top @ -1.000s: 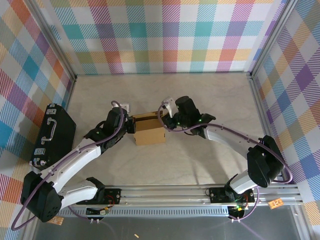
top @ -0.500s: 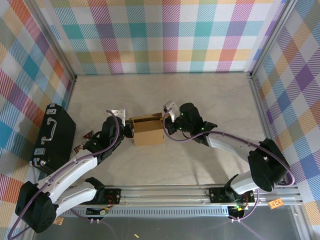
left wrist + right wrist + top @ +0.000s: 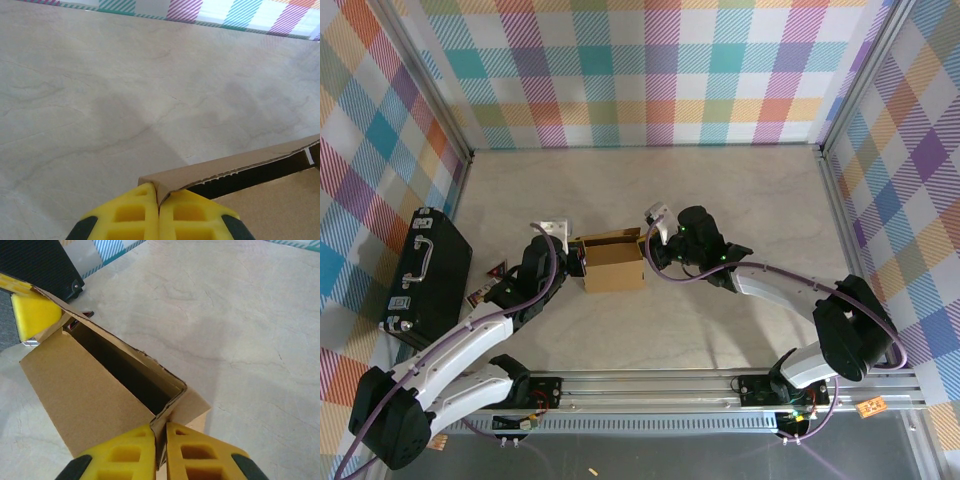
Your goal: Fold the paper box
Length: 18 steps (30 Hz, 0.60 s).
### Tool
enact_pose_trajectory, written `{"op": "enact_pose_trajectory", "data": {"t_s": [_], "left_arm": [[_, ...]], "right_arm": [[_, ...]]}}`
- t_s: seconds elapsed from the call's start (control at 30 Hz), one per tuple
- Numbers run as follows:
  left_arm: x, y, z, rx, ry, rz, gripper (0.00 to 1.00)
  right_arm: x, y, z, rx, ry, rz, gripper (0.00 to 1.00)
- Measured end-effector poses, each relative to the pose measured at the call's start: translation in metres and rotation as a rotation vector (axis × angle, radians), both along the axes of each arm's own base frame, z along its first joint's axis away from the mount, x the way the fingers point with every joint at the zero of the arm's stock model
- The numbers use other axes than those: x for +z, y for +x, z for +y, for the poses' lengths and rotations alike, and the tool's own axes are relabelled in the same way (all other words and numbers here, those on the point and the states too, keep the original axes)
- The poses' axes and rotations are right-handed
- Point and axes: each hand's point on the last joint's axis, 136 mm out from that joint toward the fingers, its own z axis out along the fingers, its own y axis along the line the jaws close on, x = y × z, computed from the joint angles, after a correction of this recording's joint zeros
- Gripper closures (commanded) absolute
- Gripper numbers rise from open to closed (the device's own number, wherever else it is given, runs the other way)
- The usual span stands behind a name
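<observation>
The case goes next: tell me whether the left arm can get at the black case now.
Probably not yet: the left gripper is shut on the paper box's corner. Once released, the black case lies close beside that arm.

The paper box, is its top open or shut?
Open: the paper box shows a dark hollow between standing walls, with the left gripper and right gripper pinching opposite corners.

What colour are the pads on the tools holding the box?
Yellow; best in the right wrist view, where pads of the right tool pinch the brown box.
</observation>
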Motion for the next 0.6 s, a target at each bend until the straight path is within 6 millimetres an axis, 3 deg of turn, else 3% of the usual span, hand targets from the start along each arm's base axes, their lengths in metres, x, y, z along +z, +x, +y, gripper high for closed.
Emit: {"op": "enact_pose_trajectory", "data": {"t_s": [0.6], "left_arm": [[0.001,-0.011,0.006,0.012,0.048,0.105,1.0]], "right_arm": [[0.0,-0.004,0.003,0.009,-0.001,0.001,0.91]]}}
